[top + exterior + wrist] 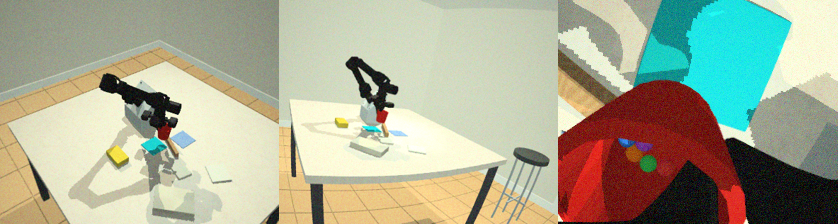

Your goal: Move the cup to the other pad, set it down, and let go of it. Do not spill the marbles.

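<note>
In the wrist view we lose the red cup (652, 160) at the left and bottom edges, and a dark part of the hand (677, 216) covers its lower wall, so we cannot see where the fingers meet it. The marbles (642, 155) inside are small and partly shaded; we cannot count them surely. The cyan pad (721, 53) runs under the cup's rim, and the wooden bar (577, 85) is cut off at the left edge. From the top view the black arm (138, 96) hides part of the grey base (136, 118), and the desk (53, 142) is cropped at the bottom.
</note>
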You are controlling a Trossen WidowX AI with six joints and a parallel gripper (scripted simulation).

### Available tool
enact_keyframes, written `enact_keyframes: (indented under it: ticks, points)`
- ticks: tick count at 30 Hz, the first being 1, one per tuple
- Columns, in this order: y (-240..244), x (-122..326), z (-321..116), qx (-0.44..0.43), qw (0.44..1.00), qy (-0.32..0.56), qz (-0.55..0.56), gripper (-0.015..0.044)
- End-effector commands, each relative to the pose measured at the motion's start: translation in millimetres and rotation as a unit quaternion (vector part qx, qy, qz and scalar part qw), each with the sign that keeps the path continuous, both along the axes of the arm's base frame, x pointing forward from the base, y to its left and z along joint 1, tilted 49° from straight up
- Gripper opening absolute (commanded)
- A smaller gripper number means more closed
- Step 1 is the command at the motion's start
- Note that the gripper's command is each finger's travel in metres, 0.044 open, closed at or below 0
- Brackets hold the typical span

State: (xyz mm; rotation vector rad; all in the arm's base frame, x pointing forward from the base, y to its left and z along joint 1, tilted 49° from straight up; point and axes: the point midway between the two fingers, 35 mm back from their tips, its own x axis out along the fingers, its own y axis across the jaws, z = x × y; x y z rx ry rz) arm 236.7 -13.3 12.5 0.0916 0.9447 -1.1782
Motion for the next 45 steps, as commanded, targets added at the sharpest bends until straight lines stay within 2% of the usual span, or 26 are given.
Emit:
enact_keyframes:
  ticks: [1, 26, 45]
  points:
    - [-6, -4, 5, -0.003, 1.000, 0.003, 0.001, 0.0000]
    - [-33, -17, 33, -0.005, 1.000, 0.004, 0.001, 0.0000]
    - [-47, -15, 21, -0.004, 1.000, 0.004, 0.001, 0.0000]
